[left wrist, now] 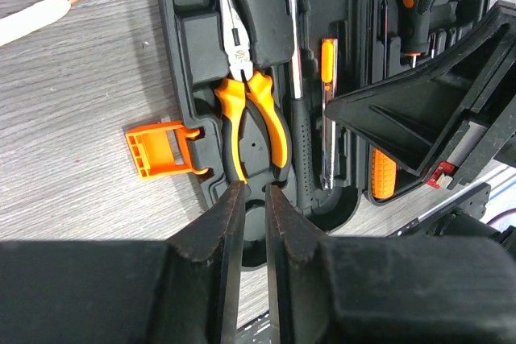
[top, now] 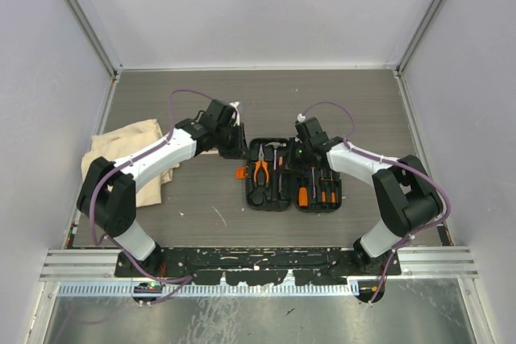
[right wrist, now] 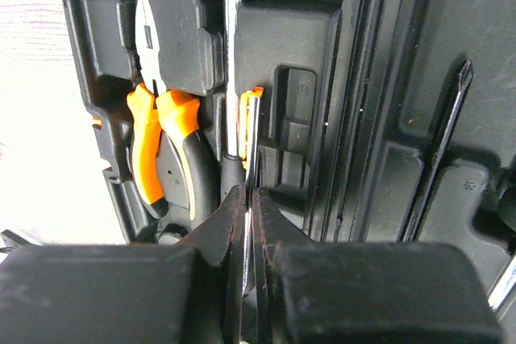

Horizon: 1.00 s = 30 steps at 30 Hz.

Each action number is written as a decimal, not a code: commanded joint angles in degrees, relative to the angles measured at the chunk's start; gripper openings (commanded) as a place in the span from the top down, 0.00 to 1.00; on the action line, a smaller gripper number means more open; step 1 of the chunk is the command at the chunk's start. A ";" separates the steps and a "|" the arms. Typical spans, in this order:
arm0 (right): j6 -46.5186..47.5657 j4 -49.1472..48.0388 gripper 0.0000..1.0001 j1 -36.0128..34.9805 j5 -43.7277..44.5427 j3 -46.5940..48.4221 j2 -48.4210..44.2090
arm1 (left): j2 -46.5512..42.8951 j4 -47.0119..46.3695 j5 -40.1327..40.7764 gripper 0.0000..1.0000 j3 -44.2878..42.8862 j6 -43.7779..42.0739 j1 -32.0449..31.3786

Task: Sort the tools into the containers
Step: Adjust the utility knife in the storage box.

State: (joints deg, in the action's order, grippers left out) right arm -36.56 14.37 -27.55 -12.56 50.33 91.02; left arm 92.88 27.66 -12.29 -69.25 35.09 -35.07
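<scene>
pliers (left wrist: pixel 246 110), hammer (left wrist: pixel 295 62), thin utility knife l-to-r in case (top: pixel 251 199) l half; bag (top: pixel 129 147) l of case.

Black tool case (top: pixel 292 175), bright orange latch (left wrist: pixel 157 149), orange-and-black pliers (left wrist: pixel 254 122), orange-tipped utility knife, plain beige cloth bag (top: pixel 129 147) by the left edge of the grey woodgrain table (top: pixel 201 227).

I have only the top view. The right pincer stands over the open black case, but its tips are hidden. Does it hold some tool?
Observer: Yes. In the right wrist view the right pincer is shut on the body of the thin orange-tipped utility knife, beside the hammer.
Operator: And the left one's tips, where are they?
Observer: The left wrist view shows the left pincer pointing at the handle ends of the pliers, which lie in their slot; nothing is between its tips.
</scene>
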 commanded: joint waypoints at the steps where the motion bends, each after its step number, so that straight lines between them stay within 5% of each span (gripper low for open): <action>1: 0.97 -0.39 0.92 0.78 1.98 -0.06 -1.54 | -0.06 -1.78 -1.37 0.83 -0.22 -0.28 0.36; 6: 1.57 0.47 0.91 1.34 2.02 -0.45 -2.08 | 0.58 -1.63 -1.59 0.84 -0.45 -0.29 0.35; 13: 2.18 1.24 0.73 2.09 2.61 -0.63 -2.69 | 1.07 -1.73 -2.00 0.84 -0.95 -0.02 0.37; 30: 4.30 9.07 0.73 1.78 8.28 4.85 -7.15 | 1.75 -1.72 -2.38 0.85 -1.32 -0.07 0.35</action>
State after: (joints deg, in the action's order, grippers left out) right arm -33.87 21.34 -25.65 -7.14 51.83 86.37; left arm 94.52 27.66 -13.50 -69.25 35.14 -35.07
